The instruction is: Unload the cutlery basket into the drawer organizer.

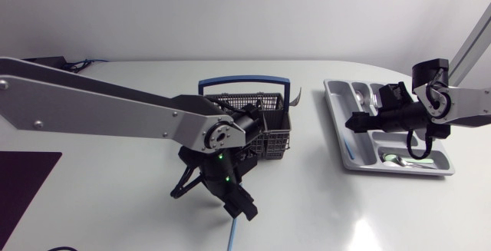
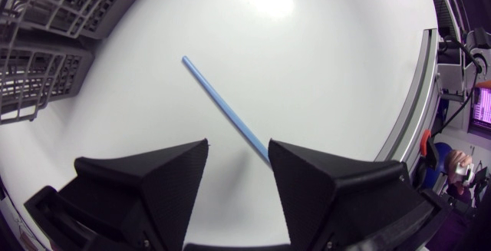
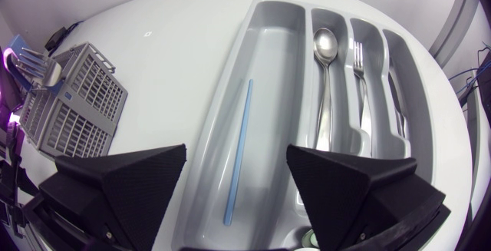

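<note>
Now, a thin blue plastic straw [image 2: 222, 103] to grab.
Left claw [image 2: 238, 143] open over it on the white desk [image 2: 322, 59], ready to pinch; right claw [image 3: 237, 150] open too.

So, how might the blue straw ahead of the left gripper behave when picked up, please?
The blue straw looks very thin, so probably light and easily squashed. On the smooth white table it may roll or slide when nudged.
</note>
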Robot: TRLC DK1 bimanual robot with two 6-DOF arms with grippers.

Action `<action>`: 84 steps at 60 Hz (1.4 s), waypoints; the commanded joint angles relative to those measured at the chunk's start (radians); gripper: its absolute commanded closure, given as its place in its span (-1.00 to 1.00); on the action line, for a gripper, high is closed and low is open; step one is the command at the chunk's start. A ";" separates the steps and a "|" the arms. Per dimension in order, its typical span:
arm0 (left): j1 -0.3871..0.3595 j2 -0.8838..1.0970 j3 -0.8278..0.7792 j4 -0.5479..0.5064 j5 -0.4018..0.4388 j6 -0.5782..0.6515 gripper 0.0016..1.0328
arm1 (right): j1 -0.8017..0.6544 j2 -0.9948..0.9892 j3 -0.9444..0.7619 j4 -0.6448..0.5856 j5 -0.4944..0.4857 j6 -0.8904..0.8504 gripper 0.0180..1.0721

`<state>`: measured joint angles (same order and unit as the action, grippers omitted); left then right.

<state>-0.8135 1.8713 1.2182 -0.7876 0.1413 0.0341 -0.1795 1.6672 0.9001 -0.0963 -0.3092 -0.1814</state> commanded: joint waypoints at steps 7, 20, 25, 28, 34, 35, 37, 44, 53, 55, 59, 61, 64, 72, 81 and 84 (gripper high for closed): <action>-0.016 0.025 -0.025 -0.073 0.012 0.000 -0.09 | -0.011 -0.009 -0.029 0.017 0.005 -0.013 -0.80; -0.081 0.046 -0.026 -0.105 -0.105 -0.007 -0.11 | -0.018 -0.011 -0.036 0.018 0.002 -0.018 -0.80; -0.096 0.042 -0.026 -0.096 -0.105 -0.019 -0.11 | -0.025 -0.011 -0.040 0.020 0.002 -0.021 -0.80; -0.098 0.043 -0.023 -0.091 -0.105 -0.026 -0.11 | -0.028 -0.014 -0.043 0.020 0.001 -0.026 -0.80; -0.102 0.048 -0.017 -0.090 -0.105 -0.033 -0.10 | -0.041 -0.015 -0.049 0.021 -0.001 -0.035 -0.80; -0.104 0.049 -0.016 -0.090 -0.103 -0.033 -0.11 | -0.046 -0.015 -0.049 0.023 -0.002 -0.036 -0.80; -0.107 0.051 -0.016 -0.090 -0.100 -0.033 -0.10 | -0.049 -0.014 -0.050 0.026 -0.002 -0.036 -0.80; -0.124 0.063 -0.008 -0.091 -0.085 -0.040 -0.11 | -0.057 -0.014 -0.058 0.032 -0.004 -0.043 -0.80; -0.141 0.111 0.007 -0.093 -0.039 -0.045 -0.11 | -0.060 -0.014 -0.058 0.033 -0.004 -0.043 -0.80; -0.144 0.121 0.010 -0.093 -0.039 -0.045 -0.11 | -0.060 -0.014 -0.058 0.035 -0.004 -0.043 -0.80; -0.144 0.141 0.017 -0.087 -0.039 -0.048 -0.10 | -0.061 -0.014 -0.059 0.036 -0.004 -0.044 -0.80; -0.141 0.150 0.018 -0.079 -0.039 -0.059 -0.09 | -0.063 -0.012 -0.061 0.040 -0.004 -0.046 -0.80; -0.138 0.161 0.021 -0.076 -0.039 -0.063 -0.02 | -0.066 -0.012 -0.063 0.046 -0.004 -0.047 -0.80; -0.125 0.163 0.021 -0.071 -0.040 -0.071 0.24 | -0.078 -0.003 -0.064 0.052 -0.007 -0.053 -0.80; -0.088 0.163 0.012 -0.065 -0.052 -0.071 0.31 | -0.081 0.008 -0.064 0.061 -0.011 -0.055 -0.80; -0.078 0.163 0.010 -0.062 -0.068 -0.071 0.31 | -0.081 0.011 -0.064 0.064 -0.013 -0.055 -0.80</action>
<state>-0.9154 1.9667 1.2583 -0.8742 0.0963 -0.0246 -0.2531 1.6665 0.8616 -0.0437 -0.3141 -0.2180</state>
